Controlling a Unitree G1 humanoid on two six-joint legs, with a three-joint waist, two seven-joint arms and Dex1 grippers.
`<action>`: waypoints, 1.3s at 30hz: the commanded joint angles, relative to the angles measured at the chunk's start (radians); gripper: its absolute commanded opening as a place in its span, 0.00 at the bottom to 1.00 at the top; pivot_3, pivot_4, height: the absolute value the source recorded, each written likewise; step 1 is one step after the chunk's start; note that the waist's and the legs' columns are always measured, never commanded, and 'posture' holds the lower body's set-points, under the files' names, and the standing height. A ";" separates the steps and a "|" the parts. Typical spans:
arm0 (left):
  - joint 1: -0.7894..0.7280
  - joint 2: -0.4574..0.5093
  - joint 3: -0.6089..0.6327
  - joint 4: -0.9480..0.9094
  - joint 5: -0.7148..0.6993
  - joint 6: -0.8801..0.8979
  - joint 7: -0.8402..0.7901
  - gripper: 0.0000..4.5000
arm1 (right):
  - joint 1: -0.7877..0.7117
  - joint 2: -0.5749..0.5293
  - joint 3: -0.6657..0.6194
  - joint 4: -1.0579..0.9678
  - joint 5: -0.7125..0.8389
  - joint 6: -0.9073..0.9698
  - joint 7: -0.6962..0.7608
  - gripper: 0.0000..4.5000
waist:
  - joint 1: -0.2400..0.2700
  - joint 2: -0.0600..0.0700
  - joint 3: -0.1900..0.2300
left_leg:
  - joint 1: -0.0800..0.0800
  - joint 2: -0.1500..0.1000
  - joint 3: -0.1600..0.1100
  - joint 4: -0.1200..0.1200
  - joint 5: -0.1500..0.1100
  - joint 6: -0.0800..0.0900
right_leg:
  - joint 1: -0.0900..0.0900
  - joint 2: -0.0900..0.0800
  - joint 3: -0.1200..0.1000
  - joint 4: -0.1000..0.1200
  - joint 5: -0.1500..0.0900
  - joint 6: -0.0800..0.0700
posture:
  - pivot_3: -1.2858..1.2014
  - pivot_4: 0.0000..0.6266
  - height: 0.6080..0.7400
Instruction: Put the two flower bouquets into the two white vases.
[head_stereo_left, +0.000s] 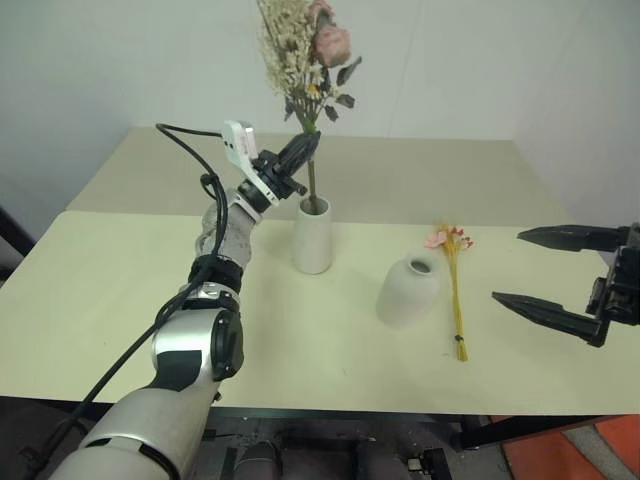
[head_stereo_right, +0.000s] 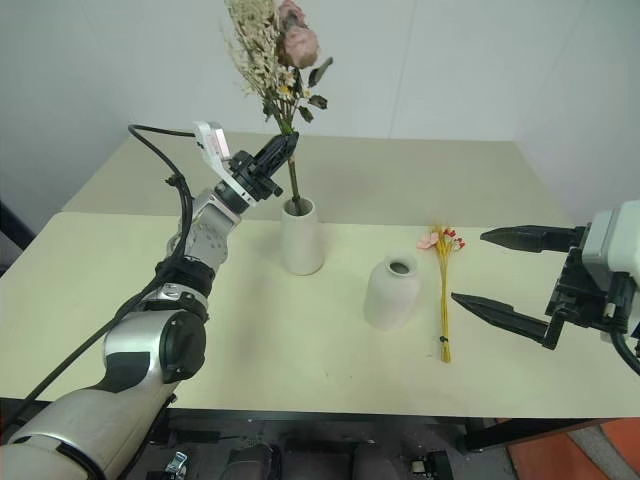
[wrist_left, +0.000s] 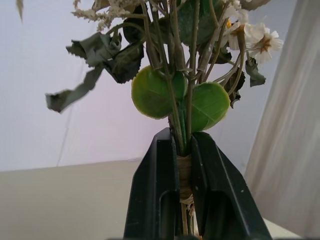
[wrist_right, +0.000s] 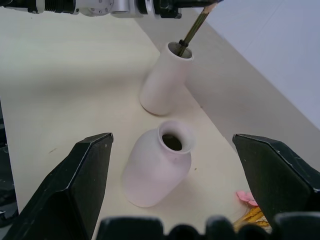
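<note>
Rose bouquet stems inside tall vase, round vase apparently empty.

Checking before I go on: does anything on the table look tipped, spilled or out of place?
Nothing is tipped or spilled. Both vases stand upright; the bushy bouquet's stems are in the tall vase, held by the left end effector. The slim bouquet lies on the table, unplaced.

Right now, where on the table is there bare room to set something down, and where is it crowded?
Bare: the near-left tabletop left of the tall vase, and the far strip behind it. Crowded: the middle-right, where the short vase and the slim bouquet lie close, with the open right gripper beside them. The left gripper holds the bushy bouquet in the tall vase.
</note>
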 joint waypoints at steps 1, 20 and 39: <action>0.010 0.018 -0.055 -0.006 0.063 -0.063 -0.051 0.24 | -0.014 -0.021 -0.026 0.003 0.006 -0.009 0.004 1.00 | 0.000 0.000 0.000 | 0.000 0.000 0.000 0.000 0.000 0.000 | 0.000 0.000 0.000 0.000 0.000 0.000 | 0.52 0.24 1.00; 0.282 0.242 -0.089 -0.563 -0.001 0.259 -0.154 0.99 | -0.039 -0.064 0.072 0.059 -0.083 0.049 -0.101 1.00 | -0.015 0.000 0.000 | 0.001 0.001 0.000 0.000 0.000 0.000 | 0.000 0.001 0.000 0.002 0.000 0.000 | 0.52 0.24 1.00; 0.759 0.830 -0.026 -1.144 -0.137 0.496 -0.449 0.99 | -0.890 0.251 1.021 0.851 -0.519 0.413 -0.403 1.00 | -0.030 0.002 0.000 | -0.001 0.008 0.004 -0.003 0.000 0.000 | -0.006 0.003 -0.002 0.004 -0.001 -0.010 | 0.52 0.24 1.00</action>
